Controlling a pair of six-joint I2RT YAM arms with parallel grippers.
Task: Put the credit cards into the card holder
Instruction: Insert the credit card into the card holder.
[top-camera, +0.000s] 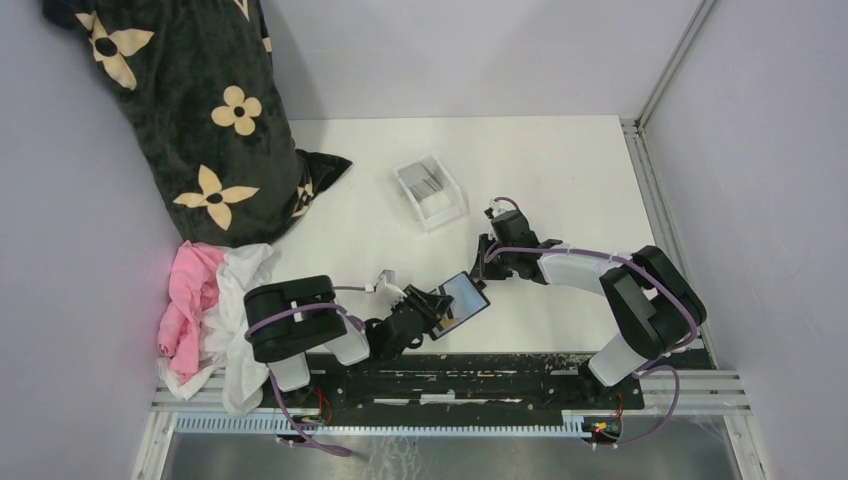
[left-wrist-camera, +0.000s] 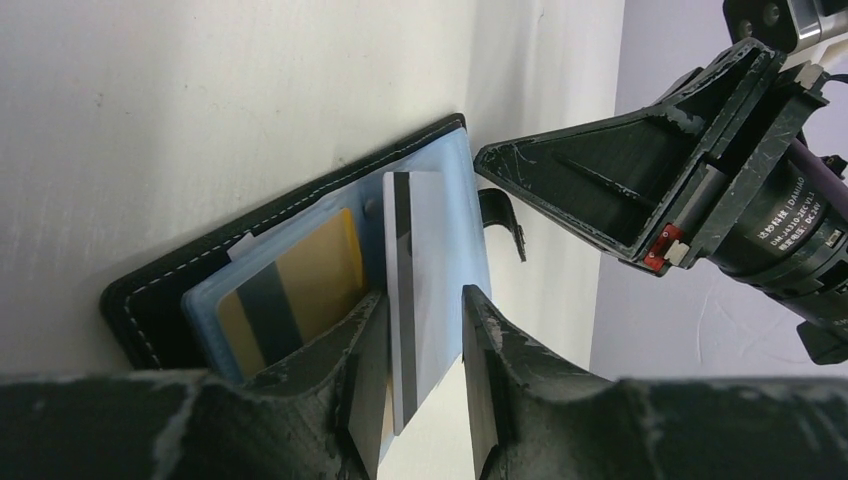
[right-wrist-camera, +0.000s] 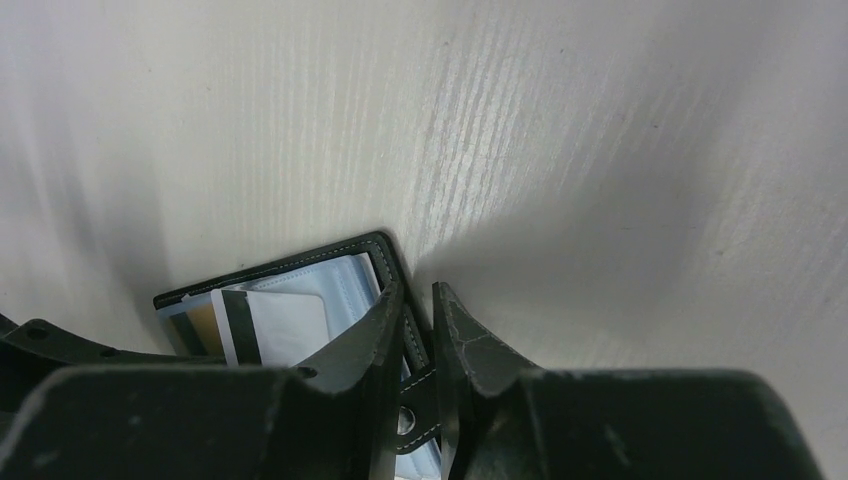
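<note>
Top external first, my colleague asks: where is the card holder?

(a) I read it so, I answer. The card holder (top-camera: 465, 298) lies open near the front edge of the white table (top-camera: 560, 170), between my two arms. I cannot tell whether it rests on the surface or is lifted. My left gripper (top-camera: 438, 307) is at its near-left end and my right gripper (top-camera: 488, 255) at its far corner. Farther back stands a clear tray (top-camera: 447, 213) with grey cards (top-camera: 424, 181) in it. A dark flowered cushion (top-camera: 200, 110) and pink and white cloths (top-camera: 205, 300) lie at the left.

Left wrist?

(b) Jaws a little apart. A grey card (left-wrist-camera: 425, 290) with a dark stripe stands between them, against one finger (left-wrist-camera: 365, 385). I cannot tell whether it is clamped. Its far end lies on the holder's pale blue sleeves. A tan-orange card (left-wrist-camera: 310, 285) sits in a sleeve beside it. The snap tab (left-wrist-camera: 503, 222) hangs off the far edge, just under the right gripper's fingertips.

Right wrist?

(c) Jaws narrow, slightly open above the holder's black stitched edge by the snap. The holder's corner and both cards show to the left of the fingers, with the table behind.
</note>
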